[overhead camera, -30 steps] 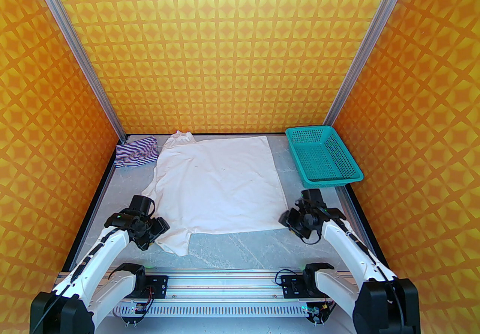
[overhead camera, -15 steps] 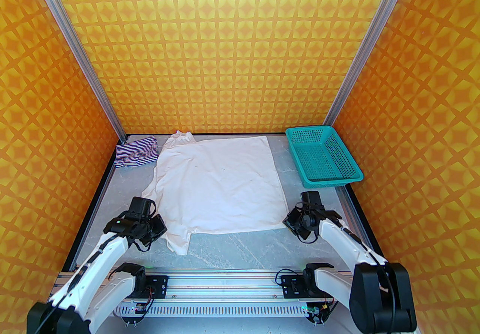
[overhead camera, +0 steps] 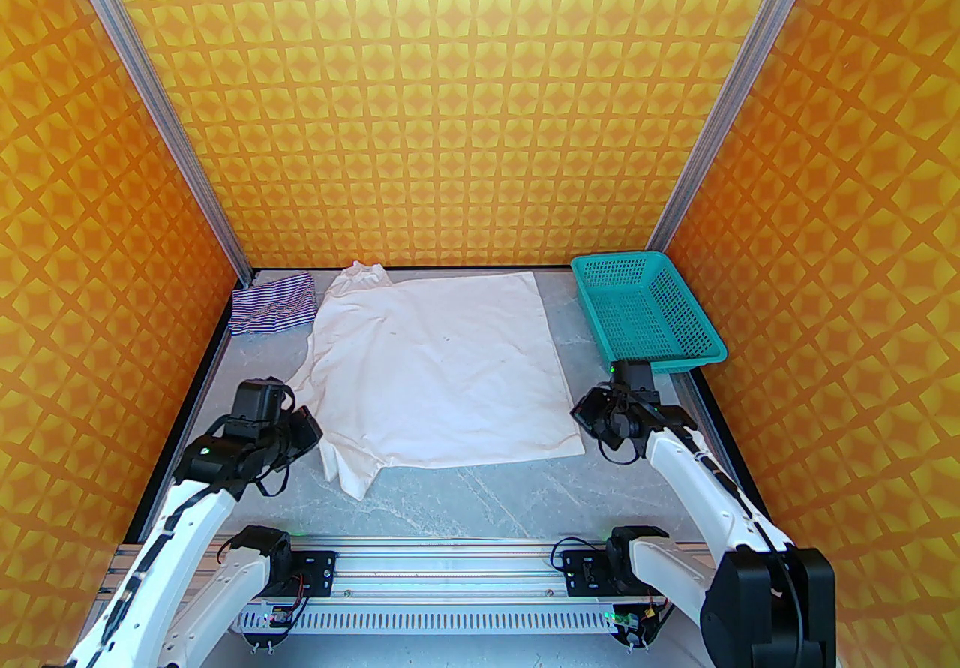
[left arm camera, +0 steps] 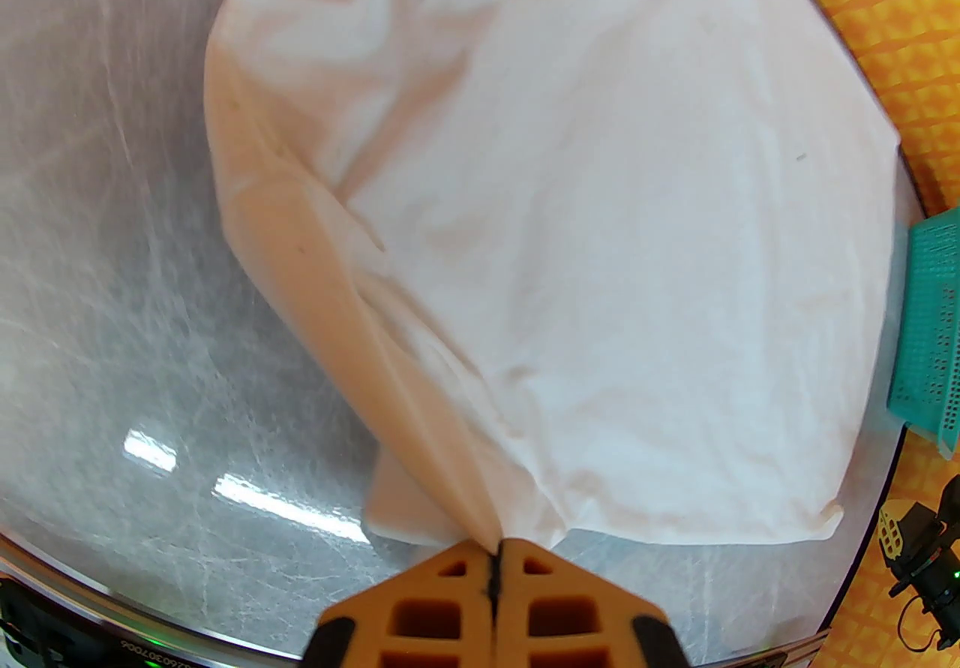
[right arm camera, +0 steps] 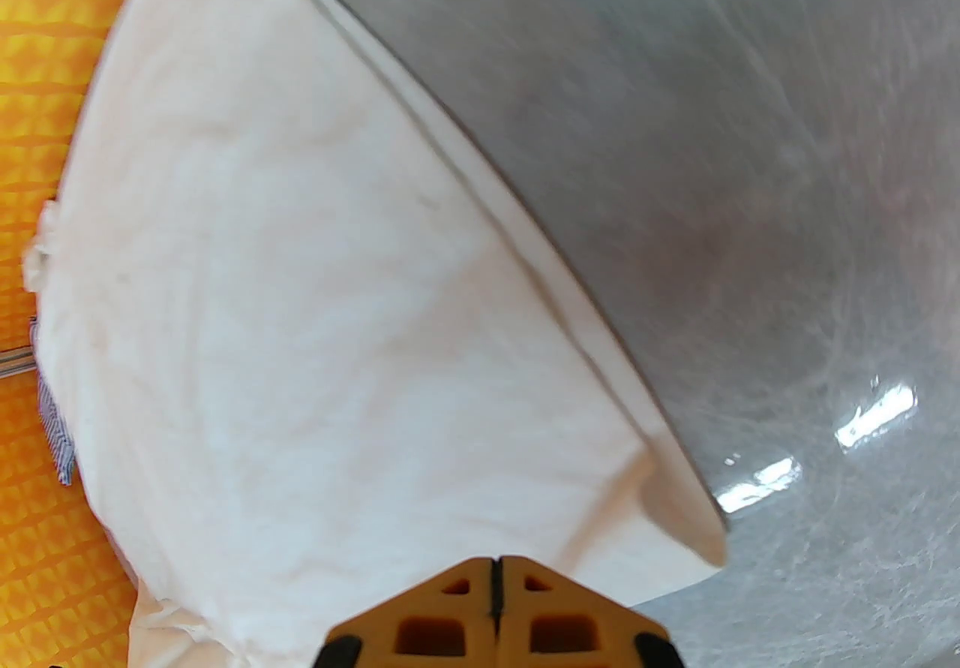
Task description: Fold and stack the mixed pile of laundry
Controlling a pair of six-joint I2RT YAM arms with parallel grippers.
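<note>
Orange-walled bench (overhead camera: 480, 500) carries the white cloth (overhead camera: 435, 365) spread across its middle and the striped garment (overhead camera: 274, 305) in the far-left corner. Left pincer (left arm camera: 496, 549) and right pincer (right arm camera: 495, 567), apart a second ago, now clamp the cloth's near-left flap and near-right corner, which has slid outward; the fold can probably start

Small upside-down digits on the near rail (left arm camera: 154, 650) are illegible.

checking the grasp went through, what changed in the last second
The left gripper and right gripper closed on the near edge of the white cloth; its right corner was dragged slightly rightward. The striped garment and teal basket stayed put.
</note>
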